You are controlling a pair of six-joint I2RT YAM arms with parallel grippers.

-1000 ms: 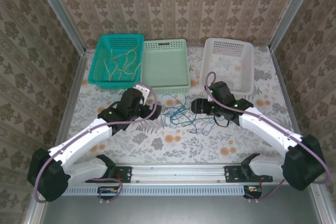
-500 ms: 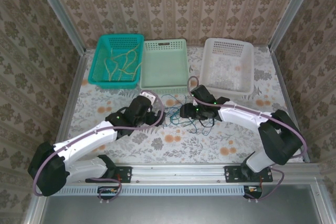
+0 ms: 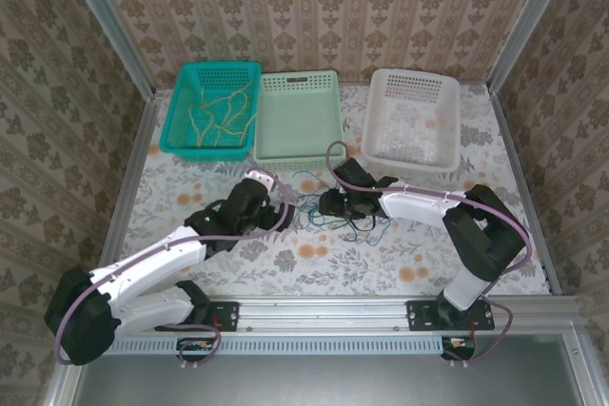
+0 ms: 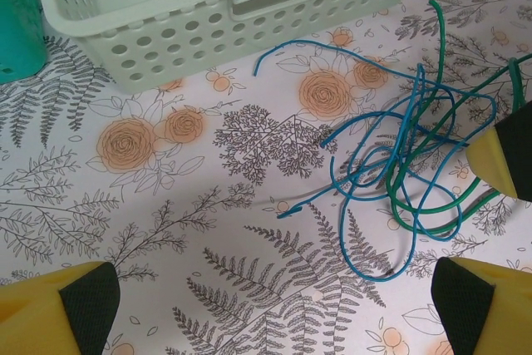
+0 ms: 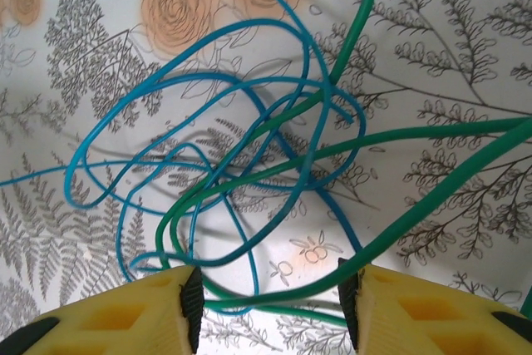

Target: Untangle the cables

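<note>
cables: a loose knot of thin blue and green strands on the flowered table, lying between the two grippers and in front of the pale green basket.
blue cable: several overlapping loops straight ahead of the right jaws; seen from the left wrist, it lies ahead and over toward the right-hand finger.
green cable: threaded through the blue loops; one strand crosses the gap between the right fingertips and another runs off past the right-hand finger.
left gripper: jaws spread wide with nothing in them, bare table between the yellow pads; the knot begins just beyond the tips.
right gripper: jaws partly apart, low over the knot, with the green strand lying across the opening; whether the pads touch it i cannot tell.
grippers together: tips face each other, near, with the knot between them; a yellow right fingertip sits at the far side of the knot from the left jaws.
yellow cables: loose in the teal basket, well beyond the left jaws.
white basket: well beyond the right jaws.
</note>
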